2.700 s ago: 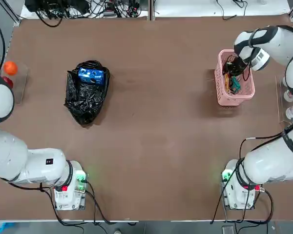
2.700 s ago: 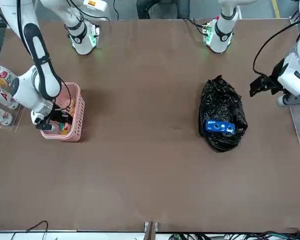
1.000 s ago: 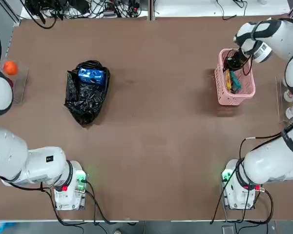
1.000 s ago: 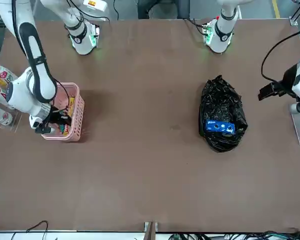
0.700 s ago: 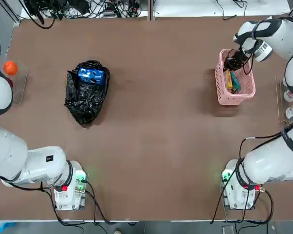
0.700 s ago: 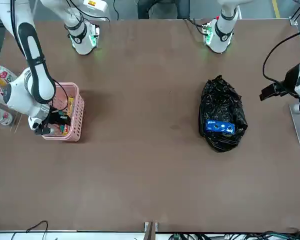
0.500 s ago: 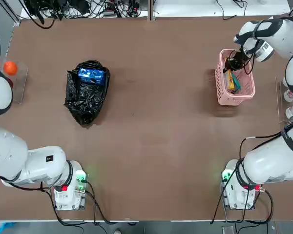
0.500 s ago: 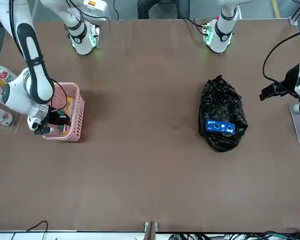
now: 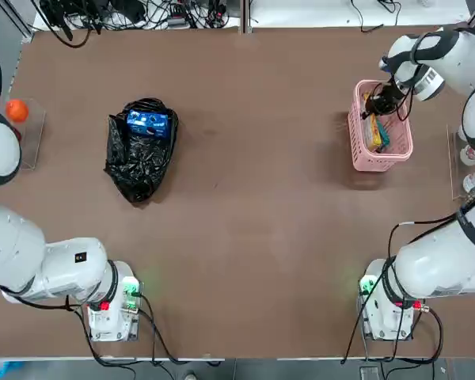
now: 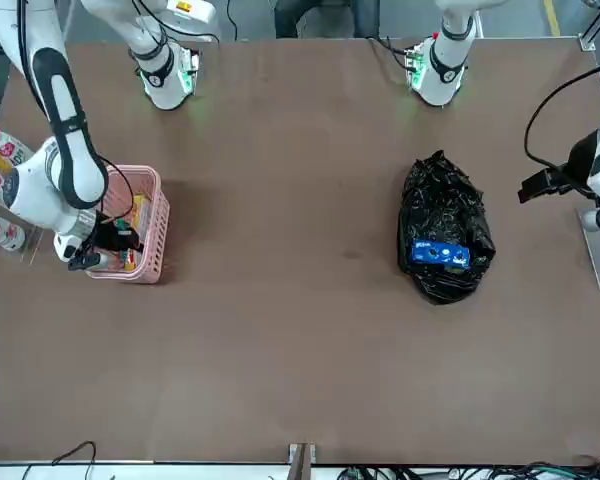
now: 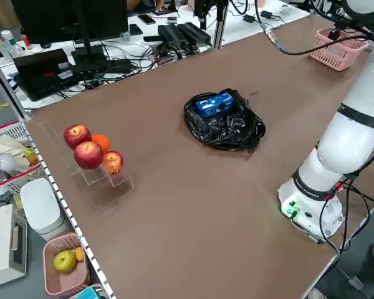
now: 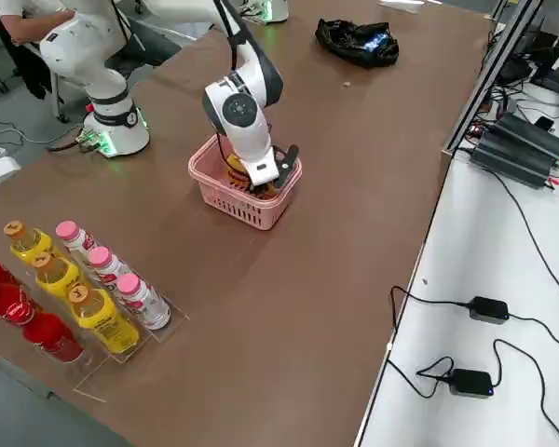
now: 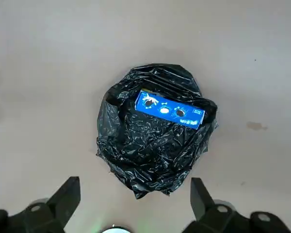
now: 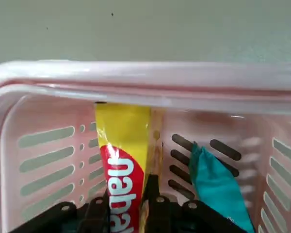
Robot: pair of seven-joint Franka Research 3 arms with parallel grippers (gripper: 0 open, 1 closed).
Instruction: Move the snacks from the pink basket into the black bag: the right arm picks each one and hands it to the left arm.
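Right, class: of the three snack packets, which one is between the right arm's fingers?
The yellow packet with red print, in the pink basket; the teal one lies beside it, and the blue one rests on the black bag.

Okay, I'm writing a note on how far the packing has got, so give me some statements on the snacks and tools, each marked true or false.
The blue snack is in the black bag. True.
The right tool is at the yellow snack. True.
The teal snack lies on the bare table. False: it is in the pink basket.
The left tool is shut. False: it is open.
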